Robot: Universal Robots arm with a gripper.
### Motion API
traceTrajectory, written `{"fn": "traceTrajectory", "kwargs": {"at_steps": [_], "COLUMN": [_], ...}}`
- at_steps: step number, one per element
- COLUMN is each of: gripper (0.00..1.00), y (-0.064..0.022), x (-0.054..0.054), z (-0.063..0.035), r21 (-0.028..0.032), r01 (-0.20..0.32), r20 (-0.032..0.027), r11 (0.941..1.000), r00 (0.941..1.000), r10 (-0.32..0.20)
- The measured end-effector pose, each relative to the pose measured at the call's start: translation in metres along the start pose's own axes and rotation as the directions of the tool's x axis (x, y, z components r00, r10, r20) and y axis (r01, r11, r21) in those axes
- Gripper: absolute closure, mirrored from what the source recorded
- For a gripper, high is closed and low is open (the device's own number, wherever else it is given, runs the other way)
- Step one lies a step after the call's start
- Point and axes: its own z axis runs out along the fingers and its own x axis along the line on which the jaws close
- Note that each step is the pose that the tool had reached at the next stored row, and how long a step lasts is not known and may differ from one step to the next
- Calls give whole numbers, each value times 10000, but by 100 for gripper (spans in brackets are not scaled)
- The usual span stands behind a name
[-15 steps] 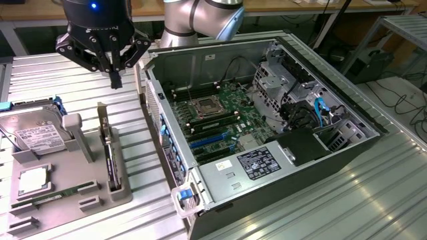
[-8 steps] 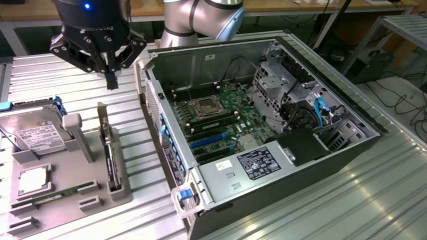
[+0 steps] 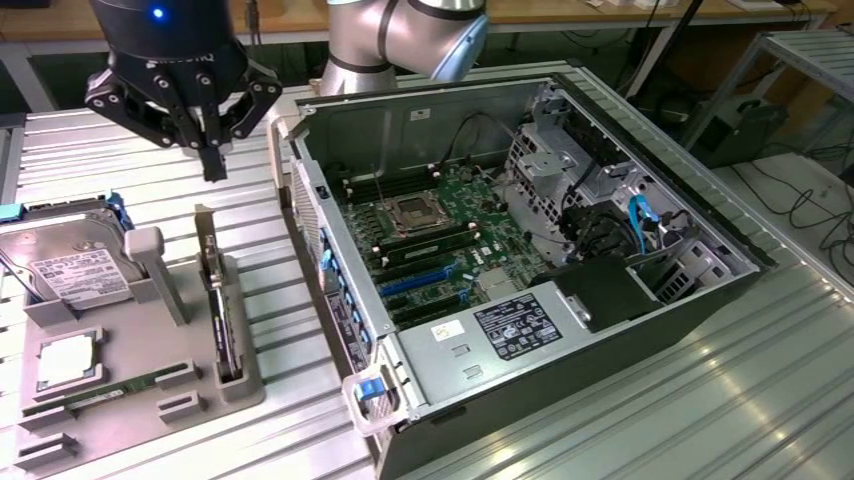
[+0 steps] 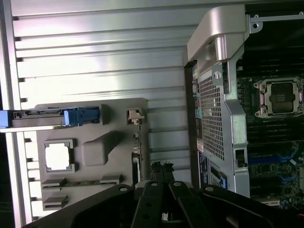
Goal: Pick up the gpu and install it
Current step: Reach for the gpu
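**Gripper (image 3: 212, 172) shut and empty above the gpu (image 3: 219, 300)**

Its two fingers are pressed together with nothing between them, pointing straight down. It hangs in the air over the gpu and does not touch it. The gpu stands on its long edge in a slot of the grey holder (image 3: 147, 335), metal bracket end towards the gripper. The holder lies on the ribbed metal table (image 3: 747, 400), just beside the open computer case (image 3: 387, 125), on the exterior view's left of it. A hard drive (image 3: 74, 265) sits in the same holder, farther left. In the wrist view the gripper (image 4: 161, 167) hangs beside the gpu's (image 4: 136, 147) thin edge.
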Motion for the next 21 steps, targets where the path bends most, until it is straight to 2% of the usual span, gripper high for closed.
{"fn": "traceTrajectory", "kwargs": {"at_steps": [21], "gripper": [89], "y": [-48], "x": [246], "z": [-8], "r21": [0], "r01": [0], "r20": [-1], "r11": [10000], "r00": [10000], "r10": [0]}}
